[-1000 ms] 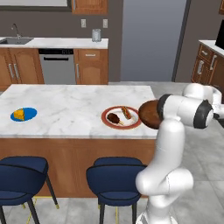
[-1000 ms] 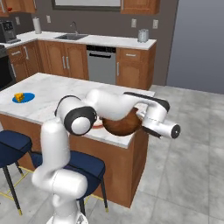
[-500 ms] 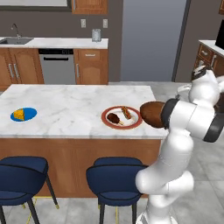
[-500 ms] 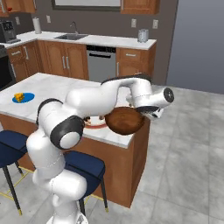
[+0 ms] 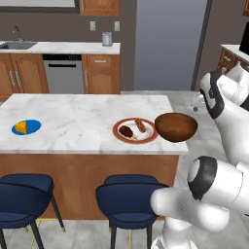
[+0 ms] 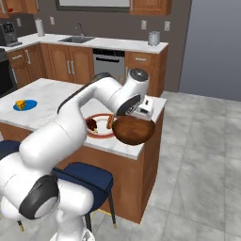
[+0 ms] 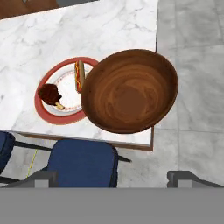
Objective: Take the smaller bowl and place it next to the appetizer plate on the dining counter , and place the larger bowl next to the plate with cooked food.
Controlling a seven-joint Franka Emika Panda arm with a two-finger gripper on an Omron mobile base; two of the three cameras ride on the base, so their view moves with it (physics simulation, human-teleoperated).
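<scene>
The arm has lifted away from the wooden bowl (image 5: 176,127), which sits on the island counter (image 5: 82,116) touching the food plate (image 5: 135,130). The hand (image 7: 113,178) is open, holding nothing, its tips cut off.

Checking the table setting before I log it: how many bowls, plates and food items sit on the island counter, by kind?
Bowls: 1, the wooden bowl
Plates: 2, the blue plate and the red-rimmed white plate
Food items: 3, the cheese wedge, the drumstick and the hot dog
Total: 6
</scene>
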